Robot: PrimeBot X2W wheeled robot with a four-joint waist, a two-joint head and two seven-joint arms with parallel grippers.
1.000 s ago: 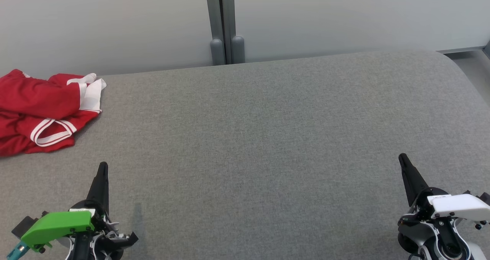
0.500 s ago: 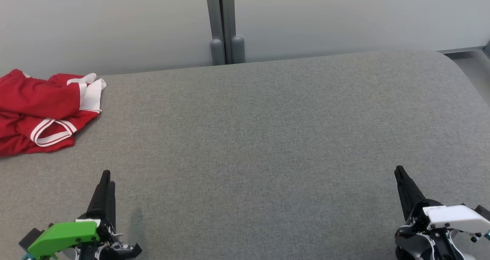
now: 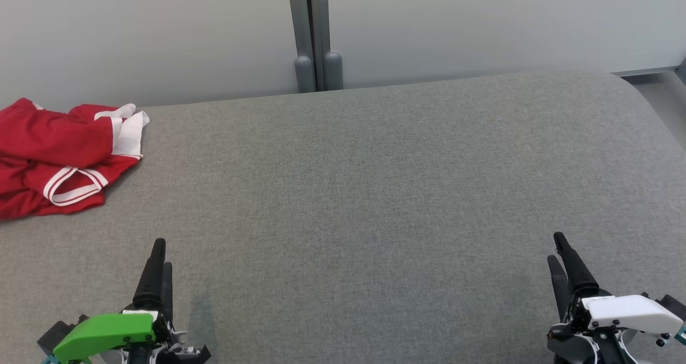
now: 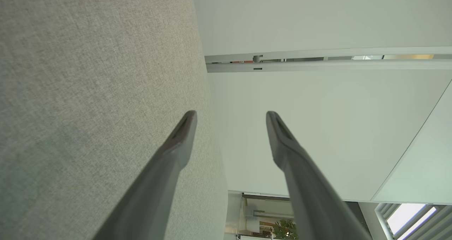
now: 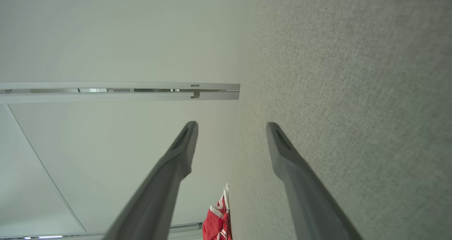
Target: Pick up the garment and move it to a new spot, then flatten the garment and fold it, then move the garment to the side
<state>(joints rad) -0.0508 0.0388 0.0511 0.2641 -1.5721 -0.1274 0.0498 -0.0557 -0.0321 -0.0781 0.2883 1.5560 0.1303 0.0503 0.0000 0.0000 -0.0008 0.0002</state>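
We look down on a broad worktop (image 3: 375, 192) covered in grey woven fabric, its far right corner rounded off. Behind it stand pale, plain wall panels (image 3: 482, 21), which meet at a grey upright post (image 3: 310, 26) with two rounded stubs at its foot, right at the worktop's far edge.

The garment (image 3: 53, 155), red with white bands, lies crumpled at the far left of the worktop, close to the wall and partly cut off by the edge of the head view. In the right wrist view we catch it (image 5: 217, 222) as a small red heap at the seam between fabric and wall.

Our left hand (image 3: 163, 252) hovers near the front left, well apart from the garment, and our right hand (image 3: 554, 246) near the front right. Both are released: in each wrist view the two dark fingers of the left hand (image 4: 230, 113) and of the right hand (image 5: 231, 124) stand wide apart with nothing between them.

Smallest of all, beyond the wall in the left wrist view, we see a green plant (image 4: 284, 229).
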